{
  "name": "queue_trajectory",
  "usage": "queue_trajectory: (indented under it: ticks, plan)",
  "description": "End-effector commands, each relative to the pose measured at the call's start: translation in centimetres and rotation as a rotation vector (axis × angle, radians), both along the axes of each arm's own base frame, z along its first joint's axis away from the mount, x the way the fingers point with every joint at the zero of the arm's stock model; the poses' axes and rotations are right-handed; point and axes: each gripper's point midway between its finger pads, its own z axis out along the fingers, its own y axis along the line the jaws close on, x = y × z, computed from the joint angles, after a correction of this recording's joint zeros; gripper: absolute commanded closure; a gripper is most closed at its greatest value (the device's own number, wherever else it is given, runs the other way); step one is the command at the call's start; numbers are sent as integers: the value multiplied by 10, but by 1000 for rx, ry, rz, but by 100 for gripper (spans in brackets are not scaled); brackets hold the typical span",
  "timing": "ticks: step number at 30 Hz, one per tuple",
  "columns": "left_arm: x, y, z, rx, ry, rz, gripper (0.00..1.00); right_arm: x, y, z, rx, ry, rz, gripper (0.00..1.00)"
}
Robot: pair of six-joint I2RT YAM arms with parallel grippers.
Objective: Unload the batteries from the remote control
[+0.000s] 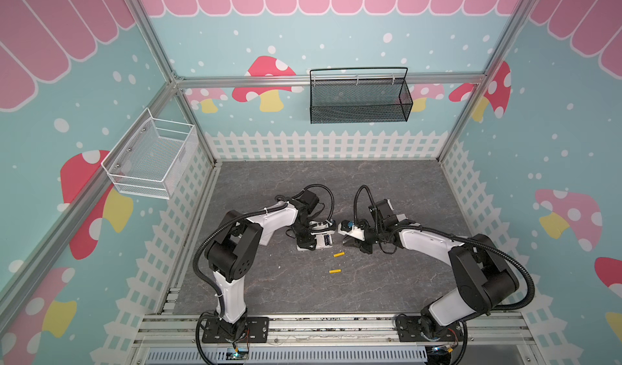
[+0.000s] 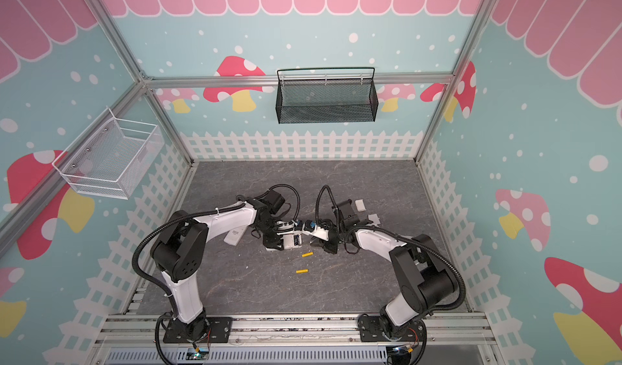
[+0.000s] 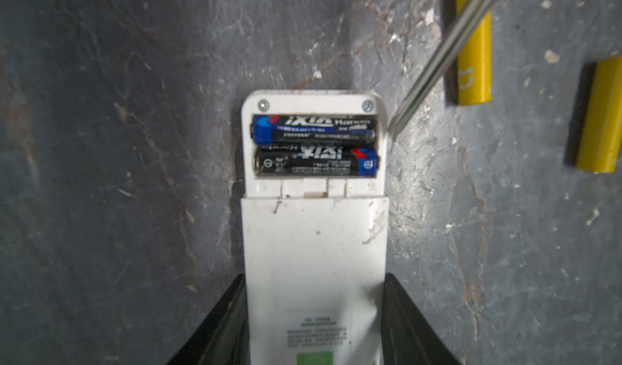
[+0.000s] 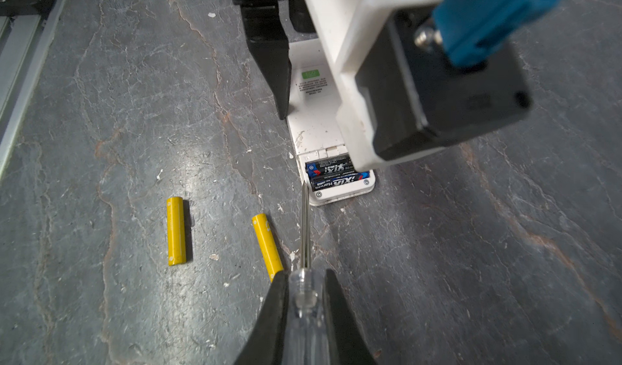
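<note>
A white remote control lies back-up on the grey table, its compartment open. Two black-blue batteries sit in it side by side. My left gripper is part open around the remote's body, one finger on each long side. My right gripper is shut on a clear-handled screwdriver. The screwdriver's tip rests at the compartment's corner, next to the batteries. Two yellow batteries lie loose on the table in front of the remote.
A second white remote lies under the left arm. Two small white covers lie behind the right arm. A black mesh basket hangs on the back wall, a white wire basket on the left wall.
</note>
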Motion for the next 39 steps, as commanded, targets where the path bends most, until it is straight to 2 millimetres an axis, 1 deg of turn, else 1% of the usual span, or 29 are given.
queue_trajectory:
  ticks: [1,5,12,23,28,33,39]
  plan:
    - [-6,-3,-5,6,25,-34,47,3,0,-2,-17,-16,10,100]
    - [-7,-3,-5,6,24,-36,47,6,1,-2,-22,-33,4,100]
    - [-7,-3,-5,6,24,-37,47,2,6,17,38,-56,35,100]
    - [-8,-2,-6,9,27,-40,47,4,6,16,34,-60,32,100]
    - [-8,-2,-7,9,28,-39,47,3,9,31,84,-70,46,100]
    - [-8,-2,-7,8,28,-39,47,3,5,14,39,-50,34,100]
    - [-8,-3,-6,7,26,-39,47,5,3,8,20,-45,28,100]
